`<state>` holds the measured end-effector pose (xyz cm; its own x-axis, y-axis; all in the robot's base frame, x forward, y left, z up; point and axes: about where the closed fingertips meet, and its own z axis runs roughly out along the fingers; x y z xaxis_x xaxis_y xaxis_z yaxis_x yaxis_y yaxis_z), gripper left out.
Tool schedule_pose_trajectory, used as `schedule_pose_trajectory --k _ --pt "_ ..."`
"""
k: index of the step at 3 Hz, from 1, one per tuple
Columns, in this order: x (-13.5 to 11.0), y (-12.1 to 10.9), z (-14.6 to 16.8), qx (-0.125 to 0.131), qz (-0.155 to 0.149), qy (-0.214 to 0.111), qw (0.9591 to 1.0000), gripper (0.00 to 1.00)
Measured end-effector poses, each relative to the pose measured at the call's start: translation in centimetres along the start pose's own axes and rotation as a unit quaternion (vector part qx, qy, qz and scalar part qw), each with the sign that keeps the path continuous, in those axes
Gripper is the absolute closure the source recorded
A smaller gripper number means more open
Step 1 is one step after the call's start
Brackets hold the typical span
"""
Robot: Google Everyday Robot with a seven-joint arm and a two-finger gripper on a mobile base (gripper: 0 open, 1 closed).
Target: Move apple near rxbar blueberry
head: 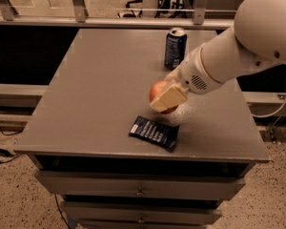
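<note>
The apple (158, 90) is round and orange-red, held in my gripper (166, 98) low over the grey table (95, 94), right of its middle. The gripper's cream fingers (168, 98) are shut on the apple and cover its front. The rxbar blueberry (154, 132), a flat dark-blue wrapper with white print, lies on the table just below and in front of the apple, near the front edge. I cannot tell whether the apple touches the table.
An upright dark-blue soda can (175, 47) stands at the back of the table, behind the gripper. My white arm (238, 51) reaches in from the upper right. Drawers (140, 192) sit under the table's front edge. A metal rail runs behind the table.
</note>
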<state>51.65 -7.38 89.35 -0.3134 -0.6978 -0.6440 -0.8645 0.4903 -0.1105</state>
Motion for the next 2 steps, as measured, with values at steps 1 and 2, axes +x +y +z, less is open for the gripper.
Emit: schedule_pose_trajectory --k 1,2 --pt "1.14 0.04 0.77 0.033 0.006 0.006 0.9994 1.00" --pt "1.95 -0.83 0.62 0.071 0.011 0.008 0.9974 1.00"
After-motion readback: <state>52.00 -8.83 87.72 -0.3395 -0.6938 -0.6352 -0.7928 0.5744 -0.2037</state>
